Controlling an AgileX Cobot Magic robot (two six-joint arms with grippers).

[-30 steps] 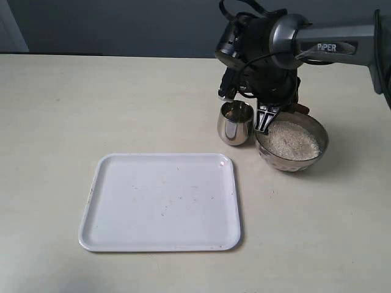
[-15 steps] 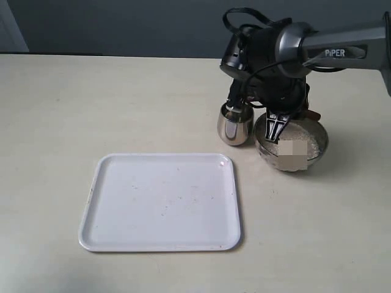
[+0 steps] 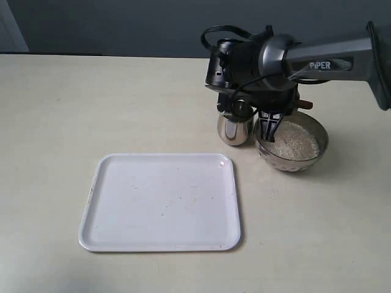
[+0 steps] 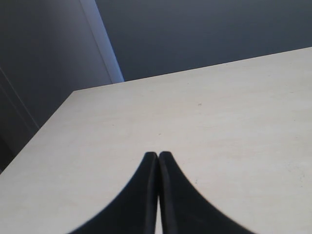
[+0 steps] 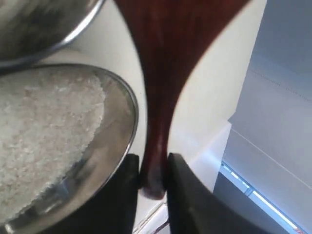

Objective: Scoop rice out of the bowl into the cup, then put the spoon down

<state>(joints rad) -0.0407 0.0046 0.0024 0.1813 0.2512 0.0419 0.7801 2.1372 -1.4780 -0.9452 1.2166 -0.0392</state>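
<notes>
my right gripper (image 5: pixel 153 169) pinches the spoon (image 5: pixel 165 73) handle, hovering by the cup (image 3: pixel 234 129) and the bowl (image 3: pixel 292 161) of rice (image 3: pixel 297 140); left gripper (image 4: pixel 158 157) pressed together.

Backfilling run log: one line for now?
right pincer: shut on spoon | cup: beside bowl | rice: in bowl | left pincer: shut, empty

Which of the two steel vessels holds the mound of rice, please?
The wider bowl, rightmost in the exterior view; the narrower cup stands beside it.

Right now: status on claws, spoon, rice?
Right claw shut on spoon, by the cup. Left claw shut, empty, over table. Rice in bowl. Nothing in the way.
</notes>
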